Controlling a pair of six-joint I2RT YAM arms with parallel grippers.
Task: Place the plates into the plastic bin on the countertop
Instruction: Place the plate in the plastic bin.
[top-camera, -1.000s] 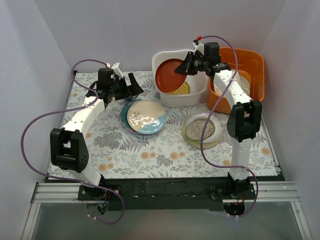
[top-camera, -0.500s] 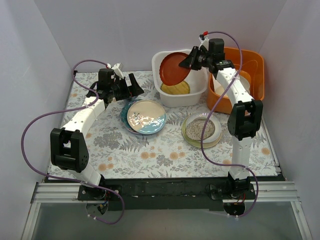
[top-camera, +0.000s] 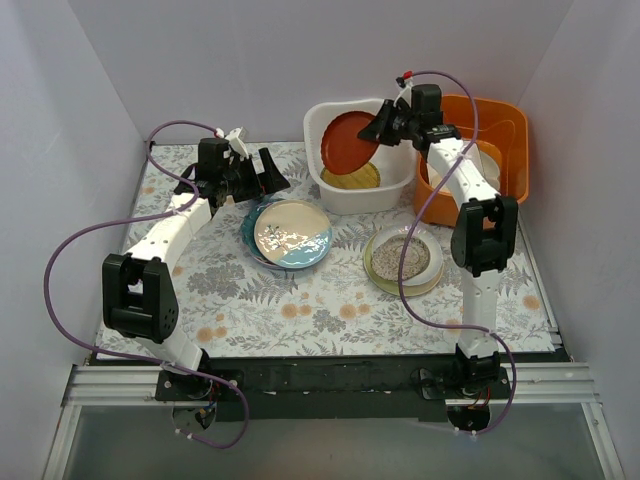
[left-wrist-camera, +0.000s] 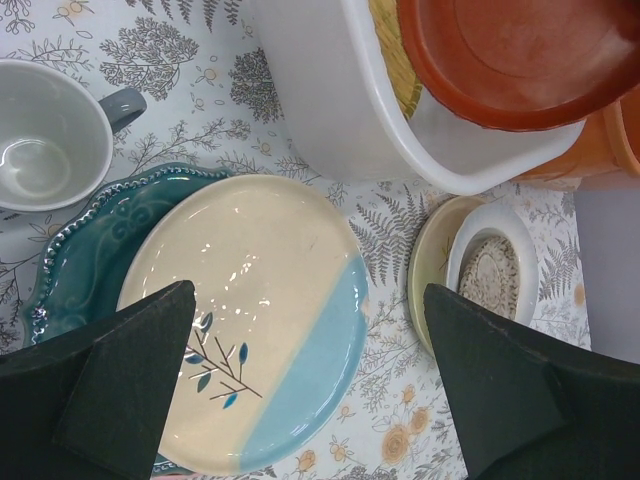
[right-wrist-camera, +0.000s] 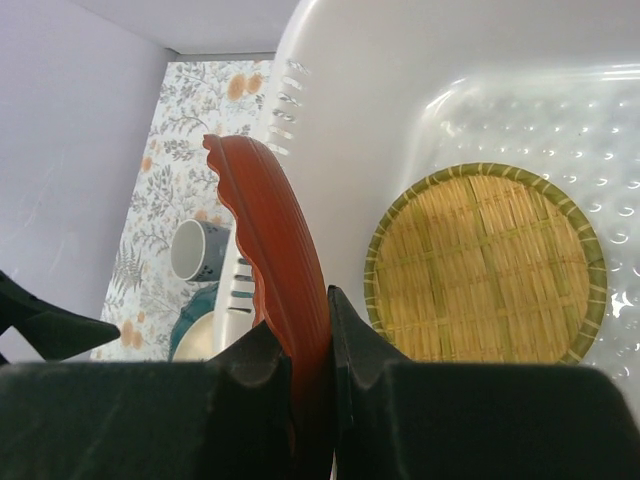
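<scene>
The yellow plate (top-camera: 352, 178) is lying in the far plastic bin (top-camera: 398, 187), the right gripper (top-camera: 378, 130) is pinching the red plate (top-camera: 343, 145) on edge over it, and the wide-spread left gripper (top-camera: 272, 172) is hovering over the cream-and-blue plate (top-camera: 292, 233), with the speckled plate (top-camera: 403, 258) waiting to its right on the countertop (top-camera: 300, 300).

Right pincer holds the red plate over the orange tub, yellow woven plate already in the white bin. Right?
No. The right pincer holds the red plate over the white bin, not the orange tub; the top external view shows it. The yellow woven plate is in the bin.
</scene>
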